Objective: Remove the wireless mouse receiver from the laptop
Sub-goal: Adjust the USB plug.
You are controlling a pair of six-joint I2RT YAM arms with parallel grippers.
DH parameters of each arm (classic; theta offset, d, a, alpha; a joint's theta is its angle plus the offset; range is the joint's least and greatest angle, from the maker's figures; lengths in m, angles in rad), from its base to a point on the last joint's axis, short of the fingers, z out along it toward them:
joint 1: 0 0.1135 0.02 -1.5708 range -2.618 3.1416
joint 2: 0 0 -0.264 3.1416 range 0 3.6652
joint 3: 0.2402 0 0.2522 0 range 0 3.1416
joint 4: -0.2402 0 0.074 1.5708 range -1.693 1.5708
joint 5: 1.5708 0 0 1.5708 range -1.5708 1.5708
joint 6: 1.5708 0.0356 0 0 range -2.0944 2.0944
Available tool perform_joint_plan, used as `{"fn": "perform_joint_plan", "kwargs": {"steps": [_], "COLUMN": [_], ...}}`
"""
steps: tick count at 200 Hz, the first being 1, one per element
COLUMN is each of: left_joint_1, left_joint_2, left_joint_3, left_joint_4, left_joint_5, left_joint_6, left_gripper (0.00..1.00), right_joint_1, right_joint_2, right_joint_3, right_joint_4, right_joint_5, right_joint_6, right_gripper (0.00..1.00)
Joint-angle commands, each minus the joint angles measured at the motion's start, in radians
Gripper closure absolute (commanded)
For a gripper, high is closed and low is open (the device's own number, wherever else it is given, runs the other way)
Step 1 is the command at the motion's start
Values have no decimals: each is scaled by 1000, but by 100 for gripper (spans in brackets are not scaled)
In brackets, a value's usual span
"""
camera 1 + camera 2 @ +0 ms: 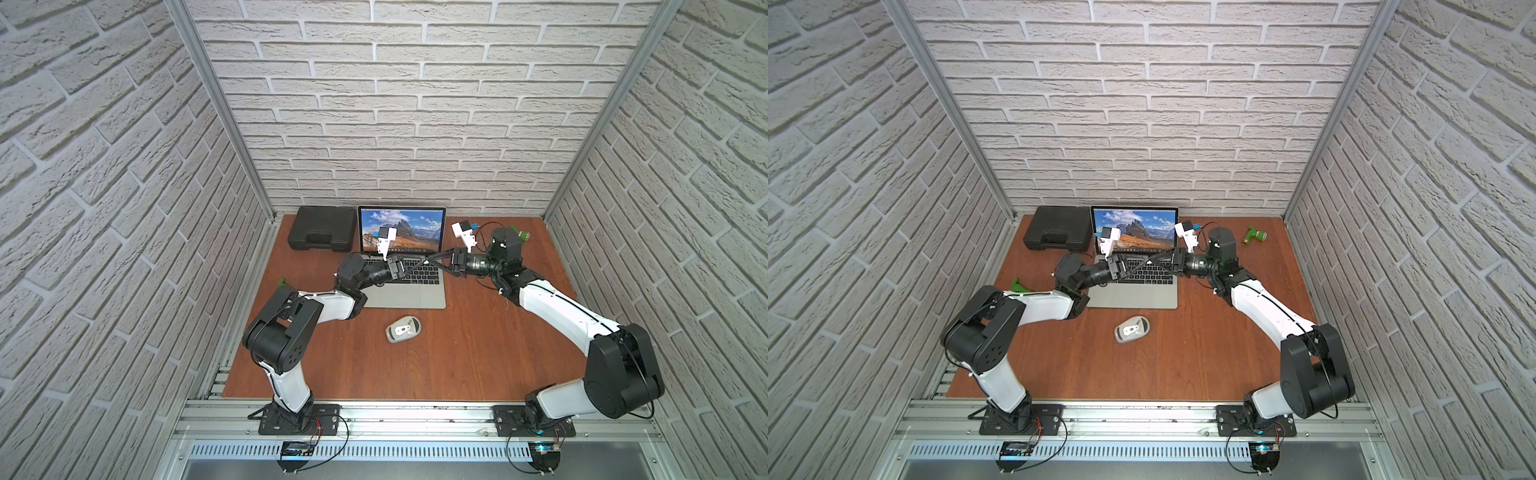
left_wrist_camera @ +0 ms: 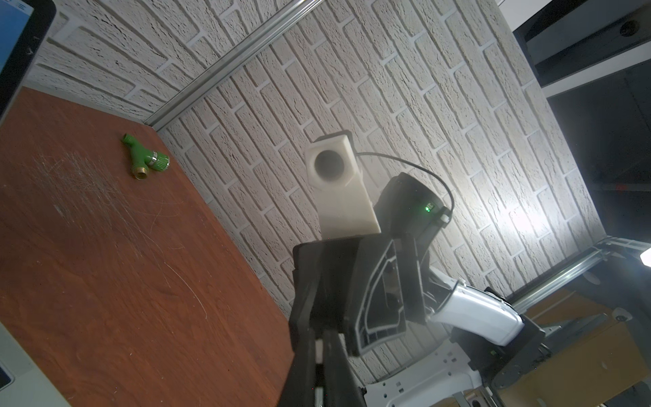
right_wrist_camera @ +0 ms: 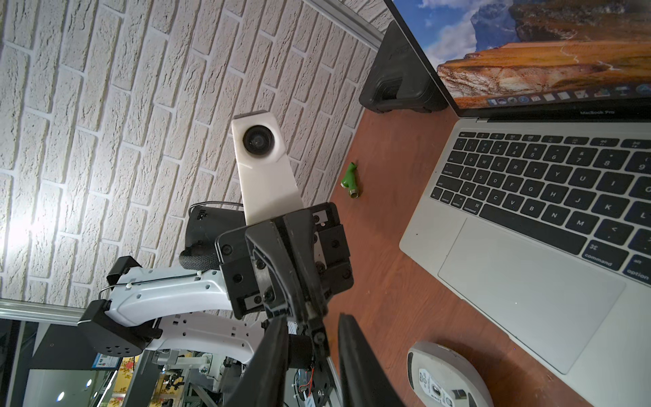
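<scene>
Receiver is not made out. Left pincer is shut; right pincer is part open around its tips, above laptop. Closing should be centred.

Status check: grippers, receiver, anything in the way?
Left gripper shut; right gripper jaws apart around its tip, over the laptop keyboard. Wireless mouse receiver too small to make out. Grey mouse lies apart, in front of laptop.
</scene>
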Motion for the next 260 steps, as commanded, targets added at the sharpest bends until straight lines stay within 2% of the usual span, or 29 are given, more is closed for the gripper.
{"fn": "perform_joint_plan", "kwargs": {"steps": [1, 37, 78, 148, 260], "left_joint_1": [-6, -6, -6, -7, 6], "left_joint_2": [-27, -25, -24, -22, -25], "left_joint_3": [3, 4, 9, 10, 9], "left_joint_4": [73, 70, 68, 73, 71], "left_joint_5": [15, 12, 14, 12, 14], "left_joint_6": [-1, -1, 0, -3, -4], "left_gripper": [100, 100, 100, 100, 100], "right_joint_1": [1, 2, 4, 8, 6], "right_joint_2": [2, 0, 13, 63, 54], "right_joint_3": [32, 29, 20, 0, -22], "right_joint_4": [60, 65, 92, 266, 228], "right_joint_5": [-18, -15, -27, -69, -102], "right_joint_6": [18, 22, 48, 193, 183], "right_gripper": [75, 83, 79, 82, 83]}}
